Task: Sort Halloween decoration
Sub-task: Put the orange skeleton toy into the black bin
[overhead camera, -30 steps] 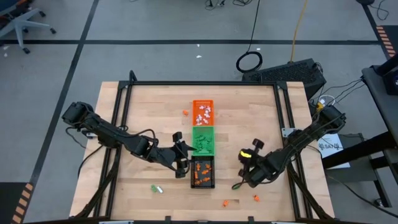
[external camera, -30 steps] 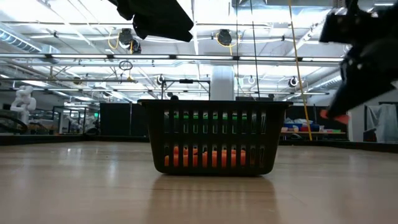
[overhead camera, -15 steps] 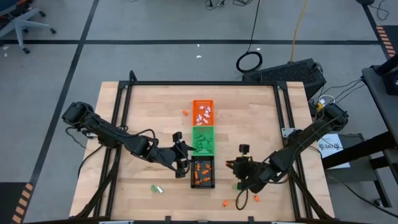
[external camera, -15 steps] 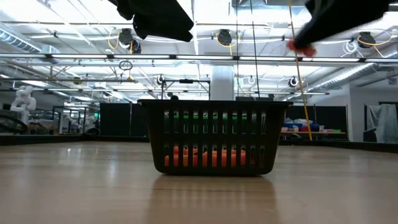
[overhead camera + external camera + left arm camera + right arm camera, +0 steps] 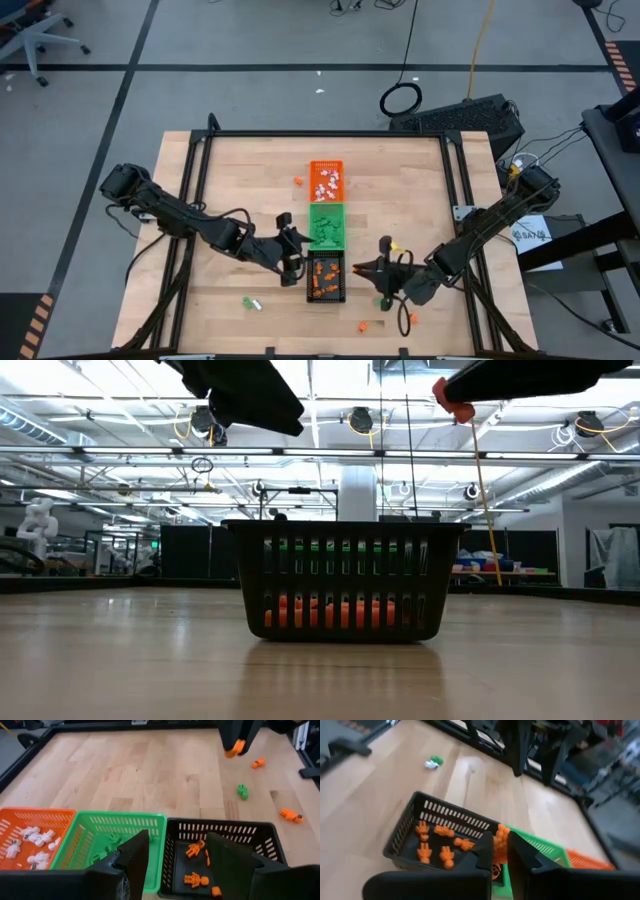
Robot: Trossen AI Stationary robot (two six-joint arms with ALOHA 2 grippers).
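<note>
Three small trays stand in a row down the table's middle: orange (image 5: 325,181) with white trinkets, green (image 5: 327,224) with green ones, black (image 5: 327,276) with orange ones. My right gripper (image 5: 364,268) hangs just right of the black tray, shut on an orange trinket (image 5: 500,839). Just left of that tray hovers my left gripper (image 5: 293,262), open (image 5: 177,845) and with nothing between its fingers. Loose trinkets lie on the wood: a green one (image 5: 242,791) and two orange ones (image 5: 258,763) (image 5: 290,815). My right gripper pinches the orange trinket (image 5: 451,401) between its two fingers, at their free ends. The fingers lie nearly level and point toward the table's left, at the black tray. The trinket is lifted clear, high above the table.
More loose trinkets: an orange one (image 5: 298,181) left of the orange tray, a green-and-white pair (image 5: 250,302) near the front left. A black frame (image 5: 200,150) runs round the tabletop. Bare wood lies left and right of the trays.
My right gripper has risen from the table and gone left toward the black tray, carrying the orange trinket. It has tipped up from pointing down to nearly level and rolled as it went.
</note>
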